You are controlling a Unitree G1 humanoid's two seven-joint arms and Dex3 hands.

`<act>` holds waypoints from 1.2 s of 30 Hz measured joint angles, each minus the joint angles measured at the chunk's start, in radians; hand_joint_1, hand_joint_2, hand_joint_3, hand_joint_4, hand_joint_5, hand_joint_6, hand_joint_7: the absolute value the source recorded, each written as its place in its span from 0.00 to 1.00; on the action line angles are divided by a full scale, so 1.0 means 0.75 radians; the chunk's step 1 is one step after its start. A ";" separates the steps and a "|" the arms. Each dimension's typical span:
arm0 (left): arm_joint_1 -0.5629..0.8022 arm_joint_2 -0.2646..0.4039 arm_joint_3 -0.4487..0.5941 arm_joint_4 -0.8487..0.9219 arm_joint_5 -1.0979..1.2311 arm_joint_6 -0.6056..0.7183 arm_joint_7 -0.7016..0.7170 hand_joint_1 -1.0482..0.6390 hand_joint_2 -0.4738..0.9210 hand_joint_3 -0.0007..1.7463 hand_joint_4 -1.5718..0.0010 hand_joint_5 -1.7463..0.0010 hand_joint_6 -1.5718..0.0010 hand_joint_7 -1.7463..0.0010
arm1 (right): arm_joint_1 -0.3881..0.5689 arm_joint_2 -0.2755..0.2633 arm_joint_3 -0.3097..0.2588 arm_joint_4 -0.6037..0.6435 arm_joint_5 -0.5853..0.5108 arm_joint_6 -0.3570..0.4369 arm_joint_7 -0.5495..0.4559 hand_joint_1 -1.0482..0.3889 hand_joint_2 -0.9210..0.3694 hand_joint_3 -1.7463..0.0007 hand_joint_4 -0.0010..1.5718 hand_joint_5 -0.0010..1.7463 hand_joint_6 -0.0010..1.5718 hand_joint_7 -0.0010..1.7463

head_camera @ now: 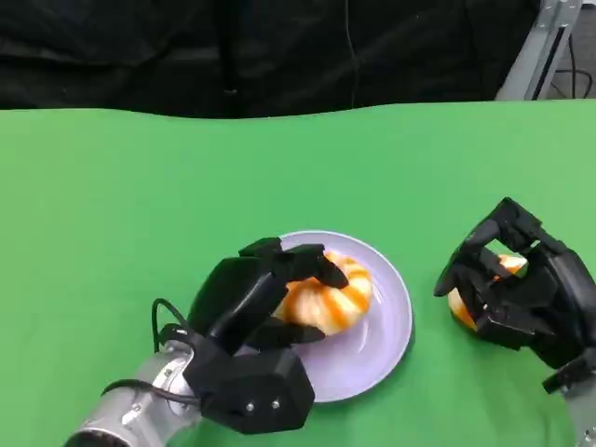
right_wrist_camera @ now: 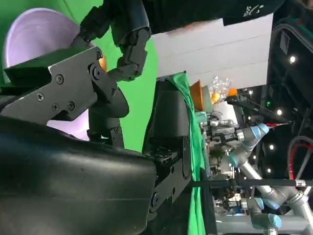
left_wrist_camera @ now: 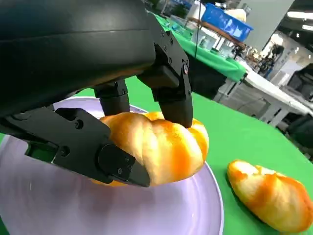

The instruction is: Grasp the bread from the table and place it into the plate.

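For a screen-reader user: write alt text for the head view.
The left hand grips an orange-striped bread over a lilac plate on a green table. To the plate's right, the right hand hovers above a second bread lying on the cloth.

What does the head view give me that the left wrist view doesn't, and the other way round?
Head view alone: the right hand curled over the second bread on the green table, beside the plate. Left wrist view alone: close contact, the left hand's fingers pressing the bread from both sides over the plate. Both: left hand, its bread, the plate and the second bread.
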 measured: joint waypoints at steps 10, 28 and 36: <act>-0.016 0.040 -0.056 -0.067 0.087 0.096 -0.063 0.38 1.00 0.10 0.54 0.81 0.48 0.99 | -0.002 0.001 -0.002 0.004 0.000 -0.001 -0.001 0.84 0.18 0.34 0.30 1.00 0.22 0.94; -0.011 0.097 -0.061 -0.173 0.098 0.199 -0.147 0.12 1.00 0.16 0.64 1.00 0.67 1.00 | -0.013 0.001 -0.015 0.021 0.029 -0.017 0.025 0.82 0.19 0.34 0.32 1.00 0.23 0.95; 0.027 0.104 -0.046 -0.233 0.048 0.187 -0.173 0.03 1.00 0.13 0.67 0.99 0.79 1.00 | -0.021 0.002 -0.039 0.044 0.030 -0.037 0.028 0.83 0.22 0.31 0.33 1.00 0.22 0.95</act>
